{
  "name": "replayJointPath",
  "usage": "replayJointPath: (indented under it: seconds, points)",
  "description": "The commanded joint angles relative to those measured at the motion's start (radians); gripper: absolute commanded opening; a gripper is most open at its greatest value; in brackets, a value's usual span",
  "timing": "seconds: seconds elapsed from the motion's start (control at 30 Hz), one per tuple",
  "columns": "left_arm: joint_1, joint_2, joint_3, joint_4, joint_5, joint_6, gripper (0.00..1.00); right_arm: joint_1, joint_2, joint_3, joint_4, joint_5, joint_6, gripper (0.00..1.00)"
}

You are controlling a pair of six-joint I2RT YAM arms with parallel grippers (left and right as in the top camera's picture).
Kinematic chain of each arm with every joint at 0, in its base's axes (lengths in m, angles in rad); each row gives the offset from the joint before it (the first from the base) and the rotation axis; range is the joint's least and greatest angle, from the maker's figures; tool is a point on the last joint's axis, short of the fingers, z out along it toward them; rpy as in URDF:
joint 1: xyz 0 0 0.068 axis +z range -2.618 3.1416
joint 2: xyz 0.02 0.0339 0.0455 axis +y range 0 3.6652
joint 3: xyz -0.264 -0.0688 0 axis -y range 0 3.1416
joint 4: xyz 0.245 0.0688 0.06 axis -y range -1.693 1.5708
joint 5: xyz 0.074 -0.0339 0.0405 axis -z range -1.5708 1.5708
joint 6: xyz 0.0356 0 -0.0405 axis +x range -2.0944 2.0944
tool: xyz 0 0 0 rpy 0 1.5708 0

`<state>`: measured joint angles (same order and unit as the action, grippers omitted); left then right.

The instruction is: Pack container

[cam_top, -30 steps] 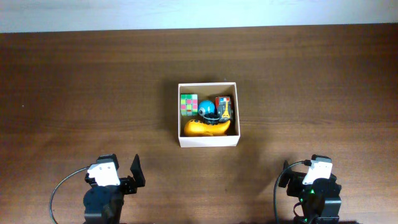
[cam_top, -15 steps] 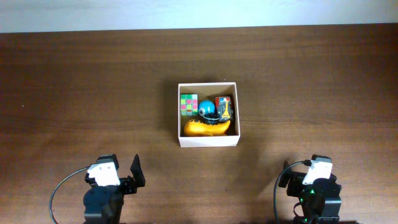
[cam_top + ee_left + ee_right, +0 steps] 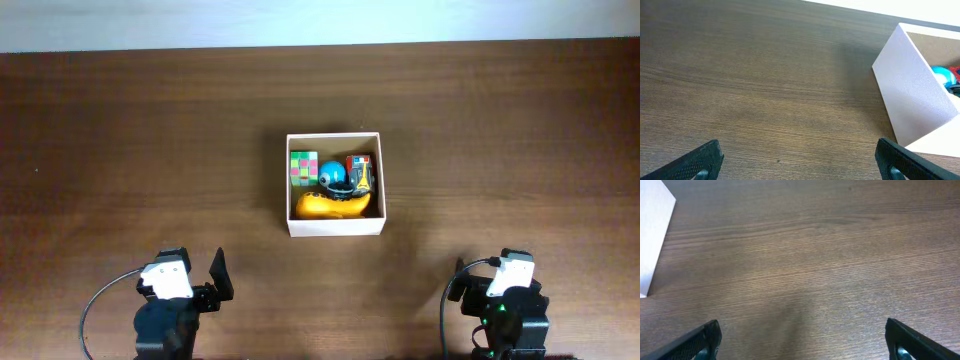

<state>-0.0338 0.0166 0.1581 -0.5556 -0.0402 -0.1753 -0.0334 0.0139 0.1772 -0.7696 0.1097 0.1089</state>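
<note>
Black fingertips point(image 3: 702, 159) sit at the two lower corners of the left wrist view. The left gripper point(image 3: 800, 167) is spread wide, with only bare wood grain between its tips. The right gripper point(image 3: 802, 347) is spread just as wide in its own view, its black fingers point(image 3: 702, 339) far apart and pinching nothing. Seen from overhead, both arms sit at the near edge of the brown table point(image 3: 150, 130), one toward each side.

Ahead of the left fingers and off to their right stands the container point(image 3: 910, 100), well apart from the tips. One corner of its white outer wall is turned toward them, and tan cardboard shows on the inner face beyond. Part of a blue ball point(image 3: 942, 76) shows over that wall. For the right fingers the container lies ahead and to their left. Only a white corner of it shows at the left edge of that view, again well apart from the tips.

From overhead the container stands beyond both grippers and between them, near the middle of the table. Inside, an orange-yellow toy point(image 3: 335, 205) lies along the wall nearest the fingers. Just beyond it is a close-packed row: a colour cube point(image 3: 304, 168) on the left, the blue ball in the middle, and a red and dark toy point(image 3: 360, 170) on the right. Farther on, bare tan floor runs to the container's far wall. A pale strip point(image 3: 320, 20) borders the table's far edge.
</note>
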Motion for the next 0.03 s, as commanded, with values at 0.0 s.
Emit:
replayJointPath:
  seconds: [0.0]
  points:
    - [-0.006,-0.011,-0.01,0.006,0.008,0.016,0.99,-0.007,-0.01,-0.009,0.0,-0.002,0.003,0.99]
